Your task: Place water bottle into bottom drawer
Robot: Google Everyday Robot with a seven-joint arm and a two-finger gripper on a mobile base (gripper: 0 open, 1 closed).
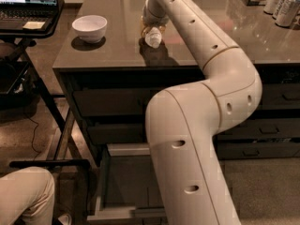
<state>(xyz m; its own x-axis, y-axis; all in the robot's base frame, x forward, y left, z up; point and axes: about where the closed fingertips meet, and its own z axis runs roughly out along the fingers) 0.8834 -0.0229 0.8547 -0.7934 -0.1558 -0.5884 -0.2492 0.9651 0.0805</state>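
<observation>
While the bottom drawer [125,187] stands open below, the pincer [152,26] is at the water bottle [153,35] near the front edge of the counter [112,48]; it has just closed on the bottle.

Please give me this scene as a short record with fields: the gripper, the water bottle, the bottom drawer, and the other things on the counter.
gripper: above the counter, right at the water bottle
water bottle: under the gripper, clear, broad end towards the camera
bottom drawer: pulled open, visible part holds no bottle; the arm hides its right side
white bowl: left of the bottle, apart from it
cans: far right corner
task: bottle not yet in drawer
</observation>
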